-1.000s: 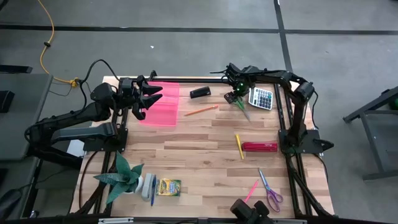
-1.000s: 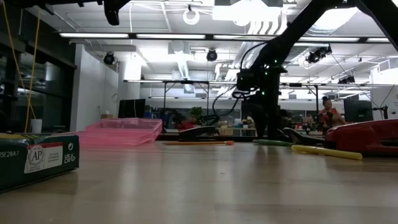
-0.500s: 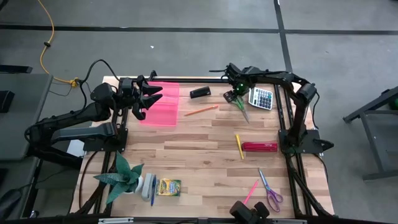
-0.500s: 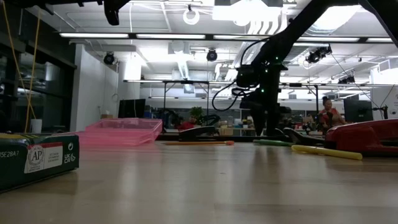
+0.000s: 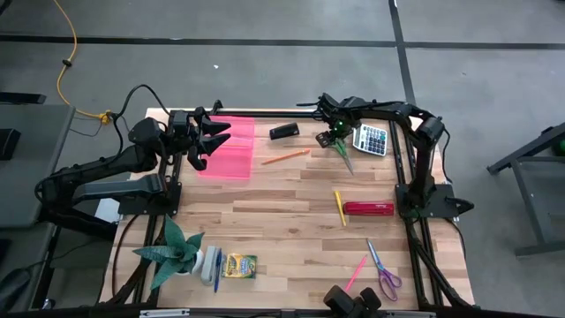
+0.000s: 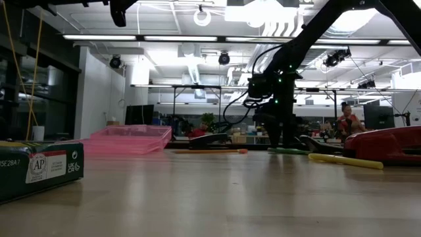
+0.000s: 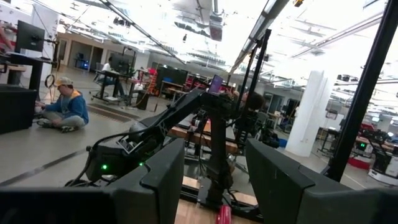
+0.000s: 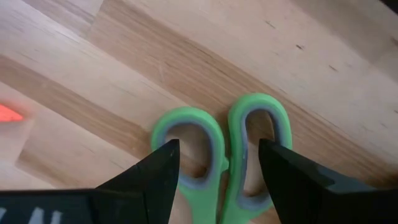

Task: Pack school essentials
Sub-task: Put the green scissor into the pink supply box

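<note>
With its fingers spread either side of the green-handled scissors (image 8: 224,158) at the bench's (image 5: 291,203) far edge beside the calculator (image 5: 371,139), the right tool (image 5: 328,138) holds nothing, seemingly poised to grip. Over the pink tray (image 5: 228,147), apparently empty, the left tool (image 5: 215,135) waits open, empty.

We have the high view straight down over the whole bench (image 5: 291,190). Low view sits at bench-top level, facing the room. Right wrist view is close above the green-handled scissors (image 8: 227,155), shared with the high view (image 5: 340,146). Left wrist view faces the room.
</note>
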